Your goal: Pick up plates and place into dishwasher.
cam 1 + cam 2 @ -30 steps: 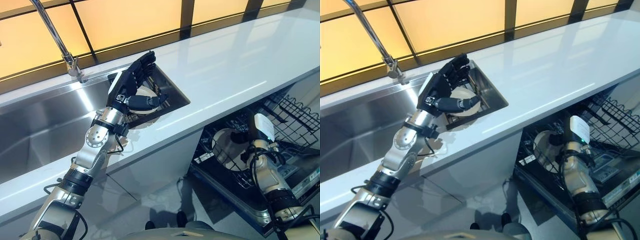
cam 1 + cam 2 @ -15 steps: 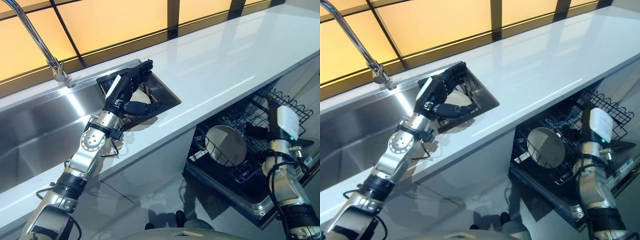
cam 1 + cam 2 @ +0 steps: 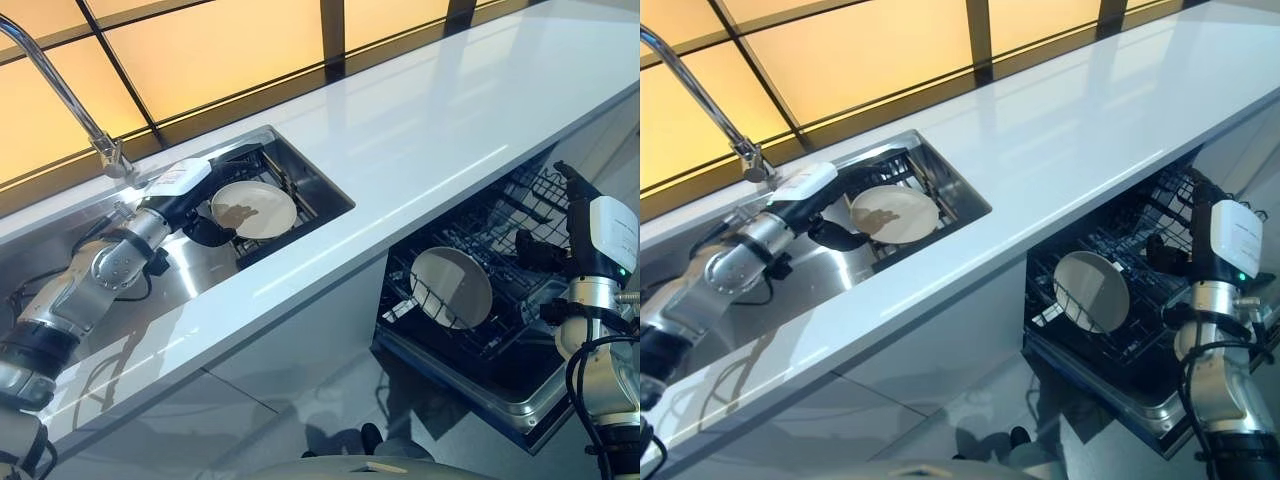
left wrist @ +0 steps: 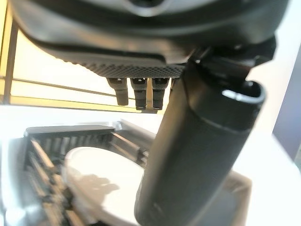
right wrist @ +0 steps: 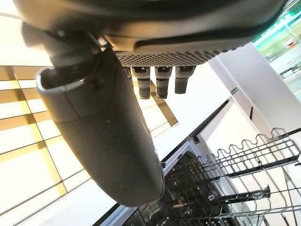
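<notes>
reaching toward the sink at upper left of the left eye view, my left hand (image 3: pixel 200 222) sits just beside the white plate (image 3: pixel 253 208) lying flat on the dark sink rack (image 3: pixel 300 190); a second plate (image 3: pixel 452 287) stands on edge in the dishwasher rack (image 3: pixel 500 250) at lower right, apart from my right hand (image 3: pixel 585 245).

right eye view: the steel sink wall (image 3: pixel 958 186) closes in on the plate's right side, while open basin lies to the left, so i judge the lift should go up and leftward before crossing the counter (image 3: pixel 1070 120).

left wrist view: my fingers (image 4: pixel 136 94) hang relaxed and wide above the plate, thumb (image 4: pixel 197 155) clear of its rim; a good grasp needs the thumb under the near edge.

right wrist view: my fingers (image 5: pixel 157 80) are loosely extended, holding nothing, with rack wires beyond.
</notes>
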{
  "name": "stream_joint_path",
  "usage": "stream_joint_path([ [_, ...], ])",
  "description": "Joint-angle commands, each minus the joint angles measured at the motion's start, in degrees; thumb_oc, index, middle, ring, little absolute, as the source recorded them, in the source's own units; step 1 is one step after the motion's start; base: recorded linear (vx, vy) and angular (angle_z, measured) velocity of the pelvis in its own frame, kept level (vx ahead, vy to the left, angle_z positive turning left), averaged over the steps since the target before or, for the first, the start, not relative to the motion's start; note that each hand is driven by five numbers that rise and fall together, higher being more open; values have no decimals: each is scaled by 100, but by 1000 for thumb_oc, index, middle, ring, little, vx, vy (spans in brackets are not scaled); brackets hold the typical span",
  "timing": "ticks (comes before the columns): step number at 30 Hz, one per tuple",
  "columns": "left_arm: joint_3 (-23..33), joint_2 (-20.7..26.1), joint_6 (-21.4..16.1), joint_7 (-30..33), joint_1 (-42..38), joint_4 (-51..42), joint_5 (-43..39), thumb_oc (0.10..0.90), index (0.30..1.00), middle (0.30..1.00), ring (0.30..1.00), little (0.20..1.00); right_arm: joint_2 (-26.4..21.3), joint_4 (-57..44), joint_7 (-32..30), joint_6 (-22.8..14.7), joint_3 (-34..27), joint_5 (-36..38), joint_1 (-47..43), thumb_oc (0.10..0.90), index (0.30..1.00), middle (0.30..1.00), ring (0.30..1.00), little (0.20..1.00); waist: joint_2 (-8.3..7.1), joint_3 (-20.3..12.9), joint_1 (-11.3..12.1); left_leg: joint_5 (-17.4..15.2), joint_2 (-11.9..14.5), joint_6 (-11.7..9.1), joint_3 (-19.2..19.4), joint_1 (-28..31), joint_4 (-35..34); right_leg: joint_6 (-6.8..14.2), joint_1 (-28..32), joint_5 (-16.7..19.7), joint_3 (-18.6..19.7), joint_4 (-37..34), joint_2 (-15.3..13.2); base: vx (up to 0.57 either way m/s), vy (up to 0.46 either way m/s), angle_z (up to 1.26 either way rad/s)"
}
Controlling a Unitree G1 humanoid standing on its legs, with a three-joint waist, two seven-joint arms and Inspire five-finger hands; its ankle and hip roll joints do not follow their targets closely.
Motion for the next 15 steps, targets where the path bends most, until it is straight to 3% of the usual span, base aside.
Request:
stream_joint_path([
  [1, -201, 290, -2, 495, -1376, 168, 269, 800, 900, 900, 900, 900, -736, -405, -167, -347, -108, 11, -686, 800, 900, 900, 900, 900, 47, -399, -47, -787, -212, 179, 220, 126, 42, 299, 239, -515, 29, 35, 340, 0, 0, 0],
  [15, -505, -116, 48, 462, -1681, 929, 38, 800, 900, 900, 900, 900, -827, -548, -423, -486, -219, 198, -751, 800, 900, 900, 900, 900, 176, -267, -241, -801, -236, 190, 346, 110, 42, 325, 167, -504, 198, 35, 361, 11, -12, -3],
])
